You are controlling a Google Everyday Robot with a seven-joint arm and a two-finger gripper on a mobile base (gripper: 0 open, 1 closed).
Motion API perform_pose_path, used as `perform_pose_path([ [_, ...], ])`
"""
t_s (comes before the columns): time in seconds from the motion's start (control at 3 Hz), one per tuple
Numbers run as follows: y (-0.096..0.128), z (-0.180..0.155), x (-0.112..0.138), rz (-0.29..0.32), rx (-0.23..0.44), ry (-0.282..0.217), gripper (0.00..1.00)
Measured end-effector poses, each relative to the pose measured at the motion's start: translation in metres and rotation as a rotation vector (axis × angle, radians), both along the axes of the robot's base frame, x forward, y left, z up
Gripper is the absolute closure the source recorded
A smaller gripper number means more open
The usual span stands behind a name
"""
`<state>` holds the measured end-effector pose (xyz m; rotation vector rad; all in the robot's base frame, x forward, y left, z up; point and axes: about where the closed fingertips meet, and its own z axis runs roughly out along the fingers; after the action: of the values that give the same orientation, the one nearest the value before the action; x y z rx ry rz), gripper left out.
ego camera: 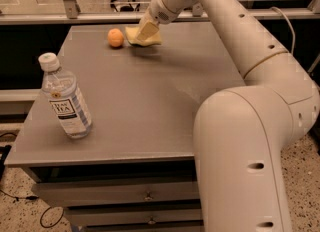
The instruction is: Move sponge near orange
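Nearest, at the lower right, bulks the white arm point(250, 151). A water bottle point(65, 100) stands at the left of the grey tabletop point(135, 101). In the upper middle of the frame, at the far edge, the gripper point(144, 33) is closed on the sponge point(154, 39), which sits low over the tabletop just right of the orange point(115, 37).

The sponge point(155, 39) is held by the hand point(146, 27) low over the worktop's point(150, 106) far side, just beside the orange point(115, 37). A water bottle point(65, 98) is stood at the front left.
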<state>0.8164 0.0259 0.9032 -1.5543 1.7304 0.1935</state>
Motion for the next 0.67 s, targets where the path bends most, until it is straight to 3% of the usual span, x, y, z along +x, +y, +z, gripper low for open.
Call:
perform_pose_path([
  [0.33,0.0039,-0.0081,0.0054,-0.010,-0.008,0.017,0.85],
  [0.67,0.0019,-0.0149,0.0098,-0.030,-0.016,0.034,0.53],
])
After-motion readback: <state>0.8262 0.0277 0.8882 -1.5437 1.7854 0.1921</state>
